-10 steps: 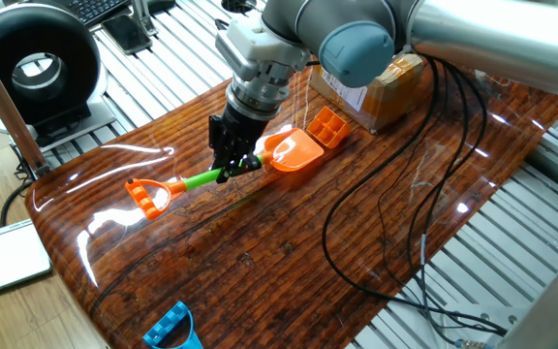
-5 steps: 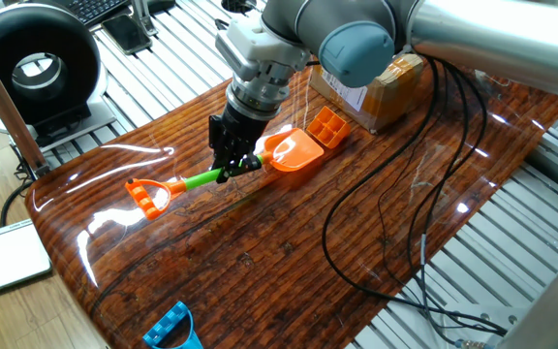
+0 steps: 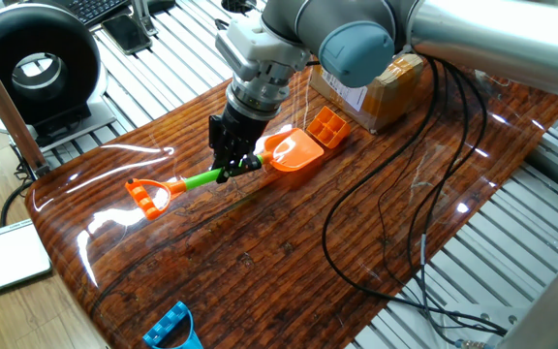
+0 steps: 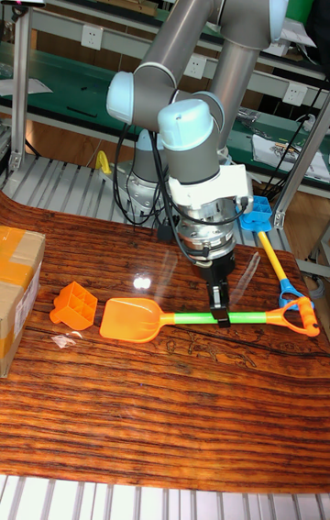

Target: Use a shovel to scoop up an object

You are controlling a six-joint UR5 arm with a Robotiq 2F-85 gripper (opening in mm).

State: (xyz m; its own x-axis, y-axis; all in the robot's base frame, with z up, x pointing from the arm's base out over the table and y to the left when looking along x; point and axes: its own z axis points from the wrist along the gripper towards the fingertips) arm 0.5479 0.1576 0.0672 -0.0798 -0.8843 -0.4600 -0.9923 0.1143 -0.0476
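Observation:
The shovel [image 3: 201, 178] [image 4: 188, 318] is held above the table, its orange blade [image 3: 293, 150] [image 4: 131, 318] pointing at the object, its orange loop end [image 3: 146, 197] [image 4: 300, 318] at the other side. My gripper [image 3: 234, 169] [image 4: 221, 319] is shut on the shovel's green shaft, near its middle. The object [image 3: 327, 126] [image 4: 74, 307], a small orange block with square compartments, sits on the table just past the blade tip, touching it or a hair apart.
A brown cardboard box [image 3: 381, 89] [image 4: 16, 282] stands behind the object. A small blue toy [image 3: 173, 328] [image 4: 258, 212] lies near the table's front edge. Black cables [image 3: 395, 233] loop over the table's right part. A black round device [image 3: 35, 64] stands off the table's left.

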